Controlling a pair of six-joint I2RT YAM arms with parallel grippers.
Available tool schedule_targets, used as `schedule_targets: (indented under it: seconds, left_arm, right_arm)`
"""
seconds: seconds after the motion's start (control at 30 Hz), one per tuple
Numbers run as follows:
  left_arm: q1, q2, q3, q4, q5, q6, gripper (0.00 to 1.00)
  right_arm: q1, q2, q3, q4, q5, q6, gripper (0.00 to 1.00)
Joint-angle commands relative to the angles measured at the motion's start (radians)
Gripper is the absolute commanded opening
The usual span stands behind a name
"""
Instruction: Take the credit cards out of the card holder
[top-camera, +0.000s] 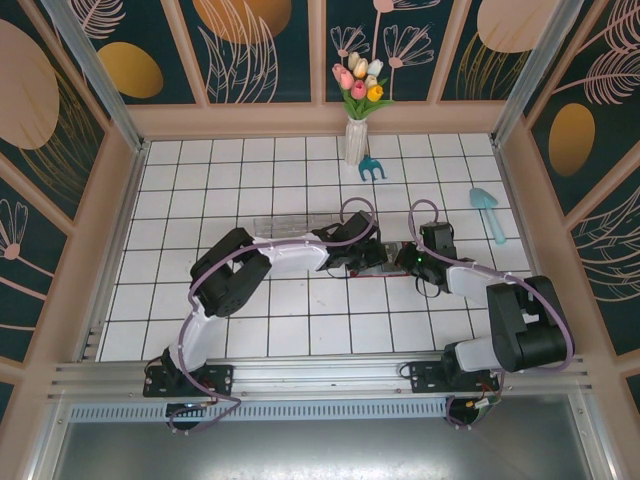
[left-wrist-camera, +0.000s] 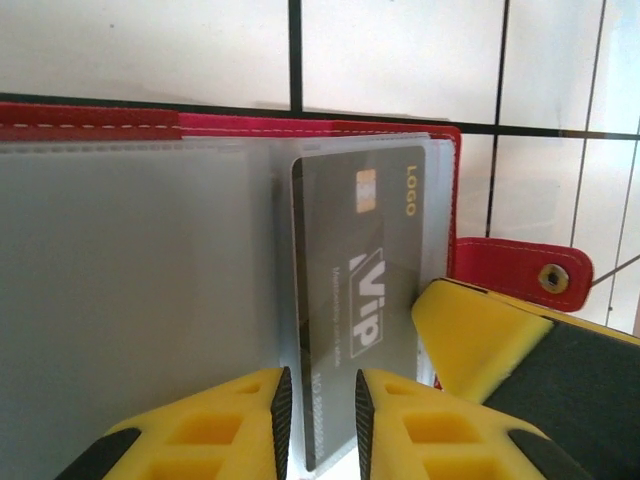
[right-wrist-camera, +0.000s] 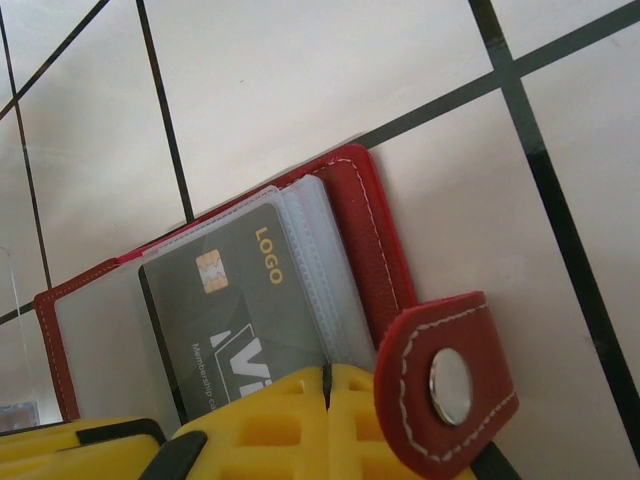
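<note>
I am seeing 0 cards out yet: grey card (left-wrist-camera: 355, 300) inside the card holder (left-wrist-camera: 100, 118), left gripper (left-wrist-camera: 322, 420) slightly apart over it, right gripper (right-wrist-camera: 328, 385) together.

A red card holder (left-wrist-camera: 250, 125) lies open and flat on the white tiled table (left-wrist-camera: 400, 50), near the table's middle. It has pale stitching along its edge and holds frosted clear plastic sleeves (left-wrist-camera: 130, 300). Its red strap (left-wrist-camera: 520, 272), which has a metal snap, sticks out from one side and stands up off the tiles. A dark grey card (left-wrist-camera: 360, 300) sits face up in the top sleeve. It shows a gold chip, the word "LOGO" in gold and pale "VIP" lettering.
</note>
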Motion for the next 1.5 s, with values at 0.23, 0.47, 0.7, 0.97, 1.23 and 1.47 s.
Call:
schedule_targets:
  seconds: [0.23, 0.47, 0.7, 0.97, 1.23, 1.47]
  left_arm:
    - [0.001, 0.045, 0.049, -0.013, -0.012, -0.027, 0.18]
    - [0.0, 0.038, 0.035, 0.008, -0.006, -0.034, 0.12]
    - [0.001, 0.043, 0.035, 0.011, -0.003, -0.036, 0.13]
    - [0.002, 0.039, 0.041, -0.058, -0.046, -0.031, 0.22]
    - [0.002, 0.051, 0.04, 0.003, -0.004, -0.04, 0.18]
    - [0.002, 0.03, -0.001, 0.112, 0.042, -0.053, 0.16]
  right_arm:
    - [-0.006, 0.013, 0.003, -0.002, -0.024, -0.01, 0.01]
    - [-0.005, 0.014, 0.0, 0.003, -0.028, -0.01, 0.0]
    - [-0.006, 0.011, 0.0, 0.0, -0.029, -0.01, 0.0]
    - [-0.005, 0.011, -0.002, 0.002, -0.029, -0.008, 0.0]
    - [-0.005, 0.014, -0.005, 0.003, -0.034, -0.008, 0.0]
    - [-0.006, 0.013, -0.005, 0.003, -0.036, -0.008, 0.0]
